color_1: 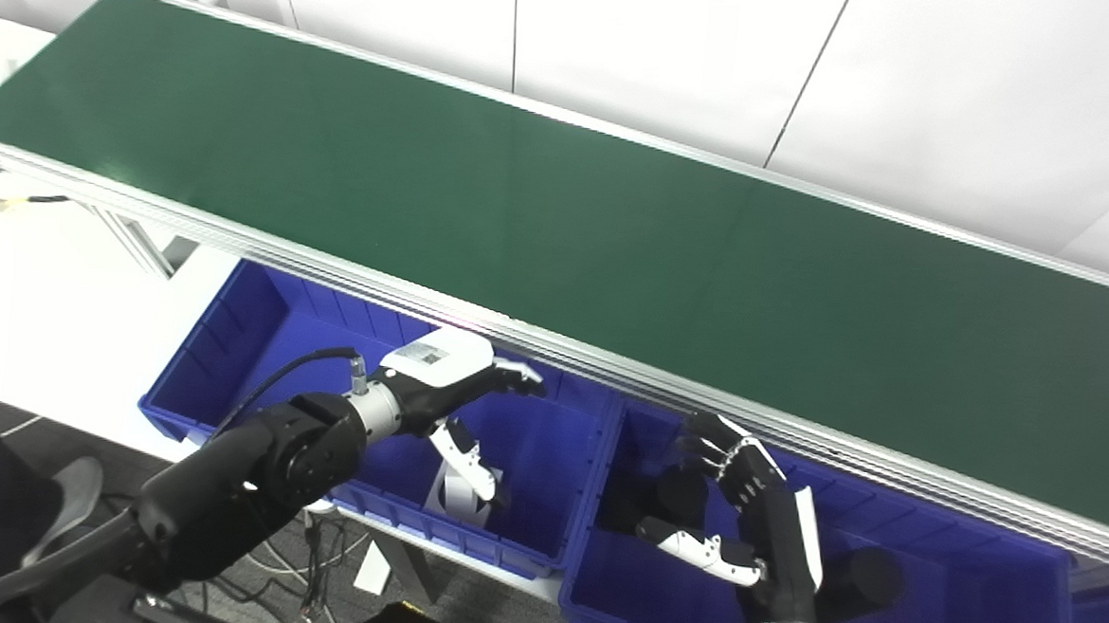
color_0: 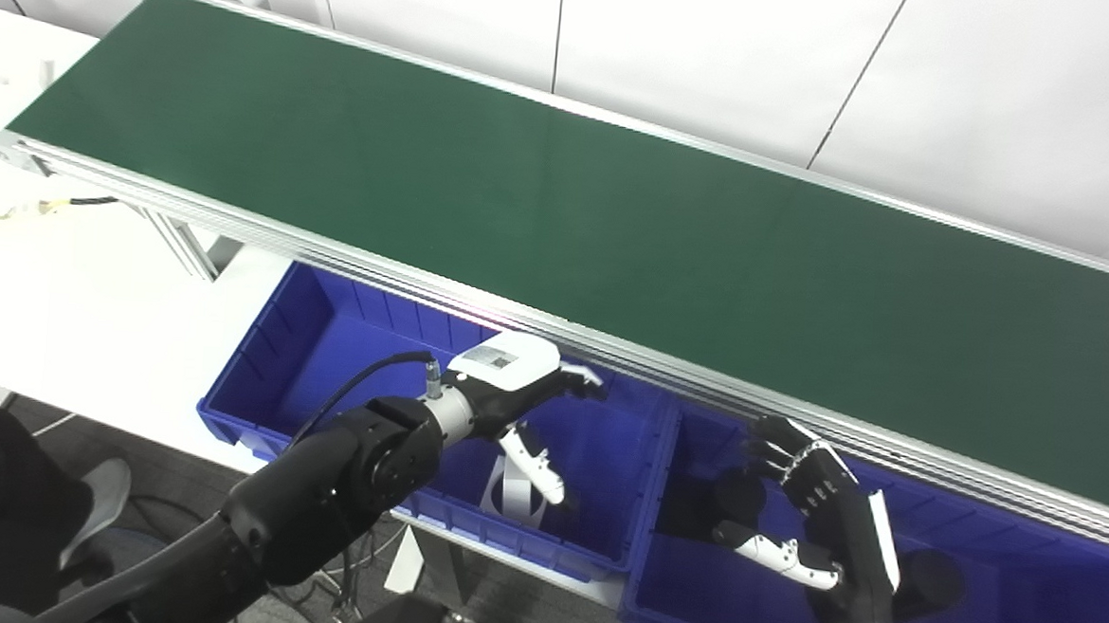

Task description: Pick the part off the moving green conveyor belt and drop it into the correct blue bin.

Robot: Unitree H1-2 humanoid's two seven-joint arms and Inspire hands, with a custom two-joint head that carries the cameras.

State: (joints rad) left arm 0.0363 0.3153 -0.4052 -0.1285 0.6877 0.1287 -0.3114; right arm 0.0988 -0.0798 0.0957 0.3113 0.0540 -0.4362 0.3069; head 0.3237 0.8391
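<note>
Green conveyor belt (color_0: 616, 229) runs from 10 o'clock down to 4 o'clock, its right end cut off by the frame; no part shows on its surface. Two blue bins sit under its near rail, their far walls showing below it. Left bin (color_0: 278, 335): a white part (color_0: 512, 490) lies on the floor, partly covered by the left hand (color_0: 513, 385), so its shape and long axis can't be made out. That hand hovers over it, fingers (color_0: 581, 377) spread wide toward 3 o'clock, holding nothing. Right bin (color_0: 1024, 583): dark round pieces (color_0: 929, 583), blurred. Right hand (color_0: 819, 515) over it, fingers loosely apart, empty.
</note>
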